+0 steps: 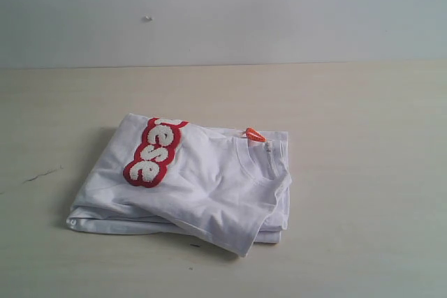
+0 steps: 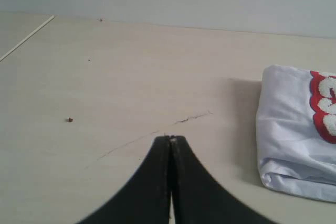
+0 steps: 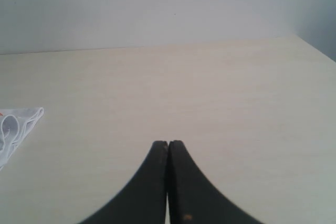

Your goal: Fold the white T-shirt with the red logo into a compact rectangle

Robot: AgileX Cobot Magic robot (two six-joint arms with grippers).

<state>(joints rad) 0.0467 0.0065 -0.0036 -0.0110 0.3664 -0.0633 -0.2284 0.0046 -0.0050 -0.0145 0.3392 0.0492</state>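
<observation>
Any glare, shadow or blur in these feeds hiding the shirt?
Exterior view: soft, even light, no glare; the shirt casts a faint shadow leftward on the table. Left wrist view: the left tool is a dark silhouette; shirt edge slightly soft. Right wrist view: the right tool likewise dark; only a shirt corner shows.

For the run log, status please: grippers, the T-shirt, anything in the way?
Left gripper shut, empty. Right gripper shut, empty. White T-shirt folded on table, red logo half showing on top, neither gripper touching it. Nothing in the way.
</observation>
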